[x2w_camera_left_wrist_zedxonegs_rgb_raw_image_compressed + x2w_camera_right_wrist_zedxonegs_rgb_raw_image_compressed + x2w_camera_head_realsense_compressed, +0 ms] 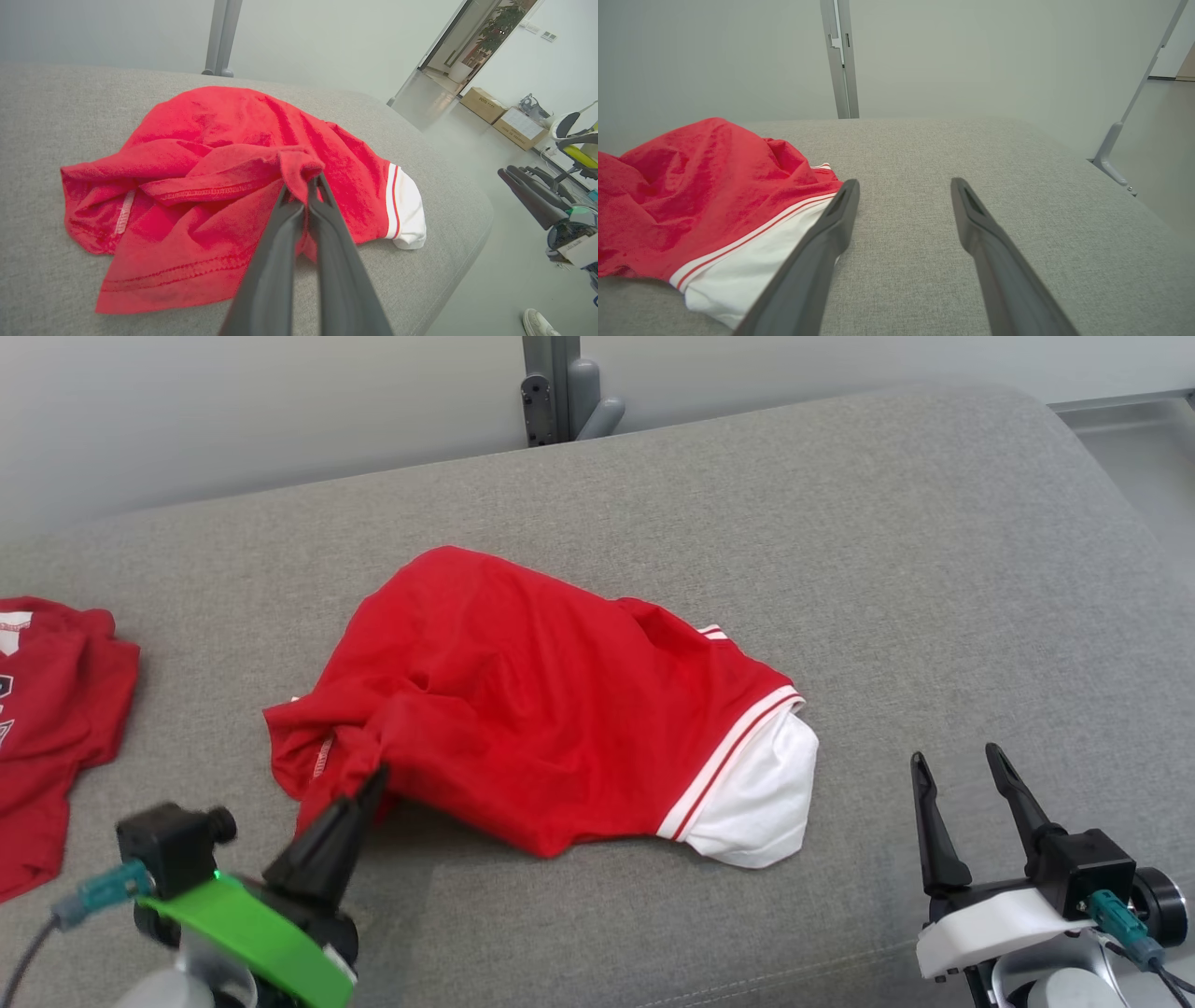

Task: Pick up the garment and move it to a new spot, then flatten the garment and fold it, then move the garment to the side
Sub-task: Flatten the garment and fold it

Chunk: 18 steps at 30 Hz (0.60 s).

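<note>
The garment (541,709) is a red shirt with a white, red-striped sleeve, lying crumpled in the middle of the grey cushioned surface (840,569). My left gripper (373,779) is at its near-left edge, shut on a pinched fold of red cloth; the left wrist view shows the garment (210,186) bunched between the tips of the left gripper (303,182). To the right of the white sleeve, my right gripper (957,761) stands open and apart from the cloth. In its wrist view the right gripper (903,184) holds nothing, with the garment (691,196) to its left.
Another red garment (47,709) with white print lies at the far left edge. A grey metal post (560,392) rises behind the surface. Beyond the right edge the floor drops away, with cardboard boxes (504,116) and a shoe (537,322) there.
</note>
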### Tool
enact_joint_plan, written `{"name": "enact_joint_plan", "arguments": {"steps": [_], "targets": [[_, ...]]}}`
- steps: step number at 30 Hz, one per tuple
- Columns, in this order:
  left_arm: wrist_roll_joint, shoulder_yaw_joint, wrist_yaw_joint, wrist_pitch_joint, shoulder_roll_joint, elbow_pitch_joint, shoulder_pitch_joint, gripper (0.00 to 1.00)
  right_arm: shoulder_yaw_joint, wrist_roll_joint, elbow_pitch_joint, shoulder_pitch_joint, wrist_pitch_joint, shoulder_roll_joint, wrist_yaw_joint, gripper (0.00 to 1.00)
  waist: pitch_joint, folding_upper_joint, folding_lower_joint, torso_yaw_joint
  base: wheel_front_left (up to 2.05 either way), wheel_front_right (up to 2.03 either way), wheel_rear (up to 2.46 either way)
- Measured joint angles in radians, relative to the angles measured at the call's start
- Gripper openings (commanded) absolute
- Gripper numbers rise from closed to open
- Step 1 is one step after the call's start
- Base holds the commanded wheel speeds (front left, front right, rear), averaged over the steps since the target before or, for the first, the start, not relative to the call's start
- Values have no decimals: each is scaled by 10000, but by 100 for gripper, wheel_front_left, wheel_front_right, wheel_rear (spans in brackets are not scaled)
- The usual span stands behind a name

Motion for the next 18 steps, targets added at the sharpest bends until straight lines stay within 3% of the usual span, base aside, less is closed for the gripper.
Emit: {"name": "enact_joint_plan", "arguments": {"steps": [3,11,18], "targets": [[345,-863,2,-573,130,263,643,0,-23,6,0,103,0,10,0,100,-6,0,0,140,0,0,0],[552,-2033,0,-1110,-474,1312,1234,0,-61,-54,-13,115,0,4,0,100,9,0,0,611,0,0,0],[1214,-1662,0,-1152,-880,2263,1421,0,-67,-138,-21,80,-2,4,0,100,92,0,0,1003,0,0,0]]}}
